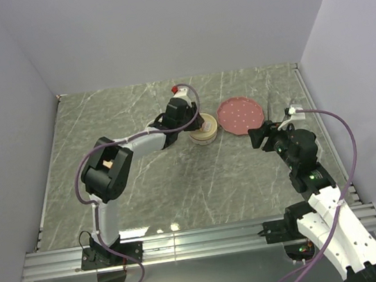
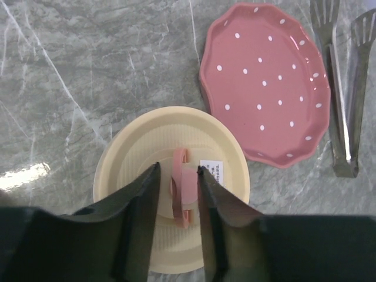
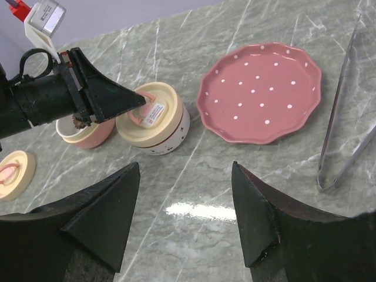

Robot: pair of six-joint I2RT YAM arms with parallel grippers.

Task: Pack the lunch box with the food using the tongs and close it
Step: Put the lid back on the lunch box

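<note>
The lunch box is a white bowl [image 3: 167, 132] closed by a round cream lid [image 2: 135, 153] with a pink handle [image 2: 182, 188]. My left gripper [image 2: 178, 168] hangs right over the lid, open, its fingers on either side of the handle, with a small gap on the left. The thin metal tongs [image 2: 343, 100] lie flat on the table to the right of the pink dotted plate [image 2: 264, 82]. My right gripper [image 3: 185, 167] hovers open over bare table in front of the plate, with nothing between its fingers. The food is out of view.
A pink bowl [image 3: 94, 134] with a cream rim stands just left of the white one, partly behind my left gripper. A second cream lid [image 3: 13, 173] lies on the table further left. Grey walls close in the marble table [image 1: 146, 189].
</note>
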